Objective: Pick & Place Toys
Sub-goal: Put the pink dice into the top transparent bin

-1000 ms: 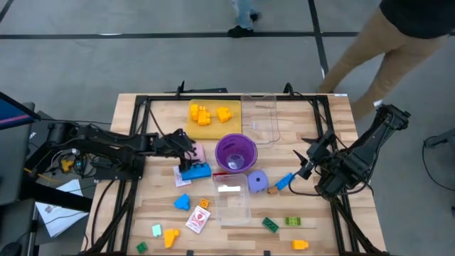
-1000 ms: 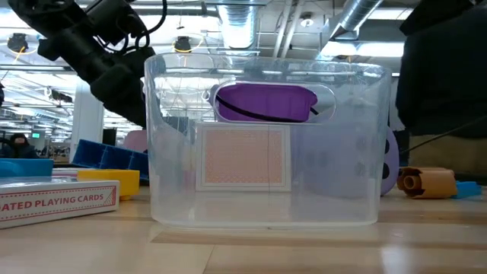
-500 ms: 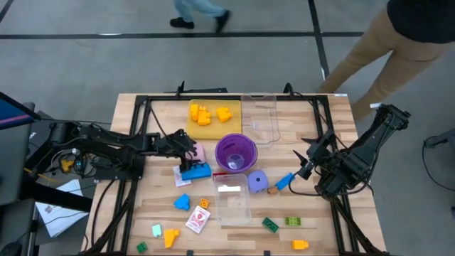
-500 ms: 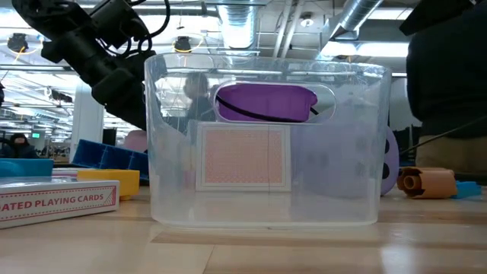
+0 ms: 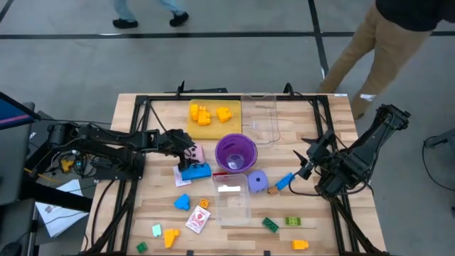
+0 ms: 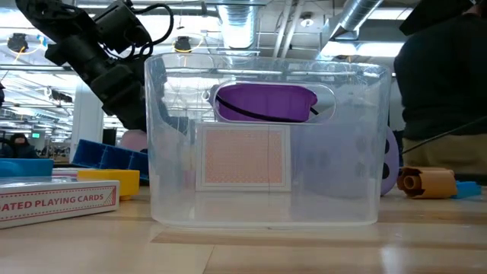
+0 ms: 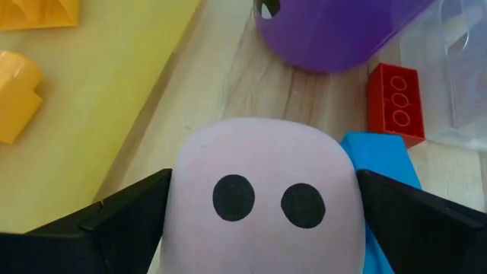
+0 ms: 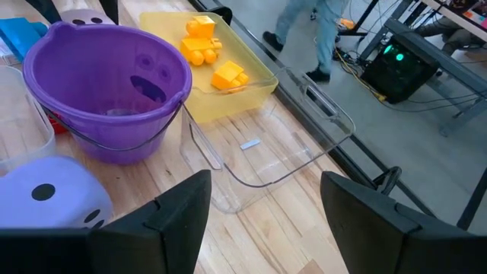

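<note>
Little has shifted on the tabletop [image 5: 156, 206]; only a person beyond it has walked on. Left pincer [image 7: 262, 202] stays spread wide, straddling the pink die [image 7: 265, 202] without gripping it, so the pick is pending. Right pincer [image 8: 262, 209] waits half-open, empty, beside the purple die [image 8: 49, 199]. The left wrist view shows the red brick [image 7: 393, 101] just past the die.
</note>
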Tool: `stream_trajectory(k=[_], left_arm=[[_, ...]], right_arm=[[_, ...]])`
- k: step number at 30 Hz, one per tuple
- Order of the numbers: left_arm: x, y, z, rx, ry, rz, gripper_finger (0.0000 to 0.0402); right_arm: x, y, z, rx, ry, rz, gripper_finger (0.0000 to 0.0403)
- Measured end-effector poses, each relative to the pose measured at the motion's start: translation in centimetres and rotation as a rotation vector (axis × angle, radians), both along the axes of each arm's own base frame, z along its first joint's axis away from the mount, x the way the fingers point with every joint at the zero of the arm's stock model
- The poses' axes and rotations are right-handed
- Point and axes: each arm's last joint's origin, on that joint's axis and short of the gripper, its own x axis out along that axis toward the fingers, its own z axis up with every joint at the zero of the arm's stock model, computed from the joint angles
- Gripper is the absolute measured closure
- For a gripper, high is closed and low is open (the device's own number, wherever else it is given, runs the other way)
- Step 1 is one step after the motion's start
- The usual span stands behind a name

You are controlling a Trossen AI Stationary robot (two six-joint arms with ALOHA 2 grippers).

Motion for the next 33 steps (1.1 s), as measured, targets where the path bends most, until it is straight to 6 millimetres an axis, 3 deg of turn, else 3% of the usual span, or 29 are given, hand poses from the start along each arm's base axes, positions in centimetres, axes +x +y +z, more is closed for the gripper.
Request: stream_trajectory(k=[27, 33], left_arm=[[0.4, -0.9, -1.4, 0.078, 0.094, -0.027, 0.0006], [0.4, -0.9, -1.4, 0.082, 0.091, -0.023, 0.0035]], right_arm=[[0.0, 0.0, 0.0, 0.001, -0.002, 0.000, 0.0161], [0.0, 0.0, 0.0, 0.001, -0.002, -0.001, 0.0161]])
